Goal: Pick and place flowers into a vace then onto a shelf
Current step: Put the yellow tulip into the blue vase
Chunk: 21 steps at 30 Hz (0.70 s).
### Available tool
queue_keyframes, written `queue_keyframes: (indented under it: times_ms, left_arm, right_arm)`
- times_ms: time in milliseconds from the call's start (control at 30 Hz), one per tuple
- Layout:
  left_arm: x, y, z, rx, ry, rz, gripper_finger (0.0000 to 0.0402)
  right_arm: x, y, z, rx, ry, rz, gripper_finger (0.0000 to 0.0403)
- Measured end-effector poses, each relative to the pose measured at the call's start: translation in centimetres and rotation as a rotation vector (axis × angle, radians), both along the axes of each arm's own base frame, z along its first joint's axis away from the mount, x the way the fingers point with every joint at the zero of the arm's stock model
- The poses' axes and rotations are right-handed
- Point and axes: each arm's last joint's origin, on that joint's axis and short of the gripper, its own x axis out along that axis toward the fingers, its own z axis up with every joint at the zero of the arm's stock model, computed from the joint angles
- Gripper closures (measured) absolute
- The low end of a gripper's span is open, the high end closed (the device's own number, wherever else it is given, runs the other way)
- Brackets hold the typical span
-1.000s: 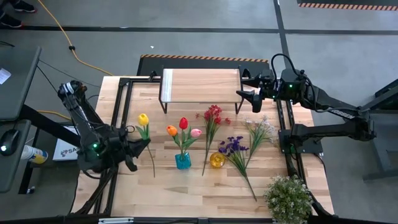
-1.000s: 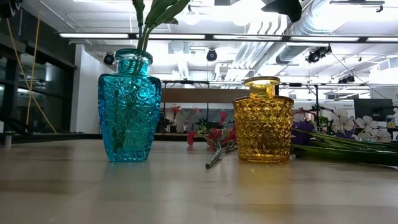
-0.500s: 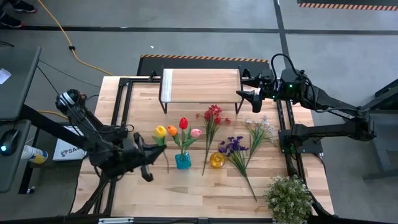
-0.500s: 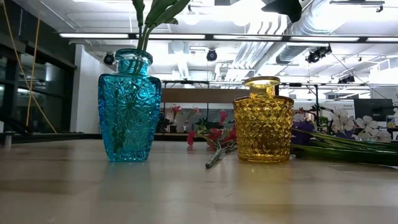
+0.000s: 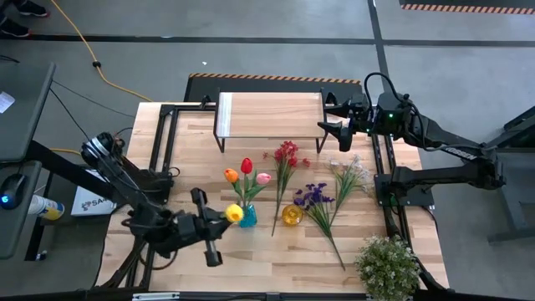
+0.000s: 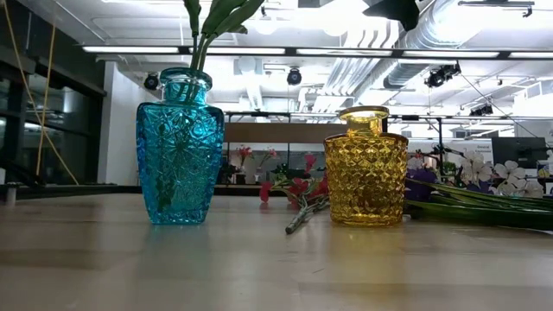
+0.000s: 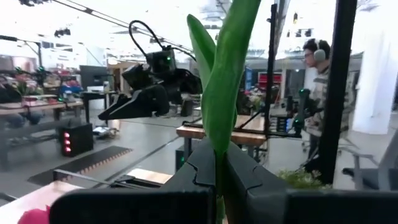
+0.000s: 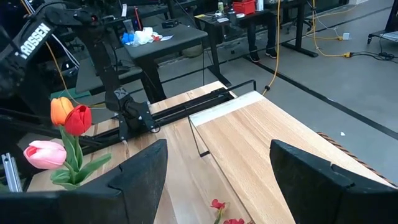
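Gripping a yellow tulip high on its stem, left gripper pinching it in the lower left of the high view, bloom just beside the blue vase. Carrying it upright, stem running down between the fingers, probably so it can be lowered into the mouth. Already standing in that vase: orange, red and pink tulips, leaving little room at the neck. Lying flat at centre, within reach for later picks: red spray, purple spray, white spray, around the yellow vase, which looks empty. Waiting at the upper right, beside the shelf: right gripper, fingers spread, holding nothing. Keeping the shelf bare, presumably for the filled vase.
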Motion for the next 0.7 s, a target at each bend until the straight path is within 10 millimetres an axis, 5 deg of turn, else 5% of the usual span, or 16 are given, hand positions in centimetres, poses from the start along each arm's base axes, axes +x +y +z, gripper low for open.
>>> queue_keyframes:
  times_ms: [367, 700]
  left_arm:
    - [2.9, -0.4, -2.9, 0.105, 0.05, 0.075, 0.0363]
    - [2.3, 0.3, -5.3, 0.084, 0.063, 0.11, 0.0363]
  right_arm:
    - [0.0, 0.0, 0.0, -0.002, 0.001, 0.001, 0.013]
    - [0.0, 0.0, 0.0, -0.001, 0.001, 0.0, 0.013]
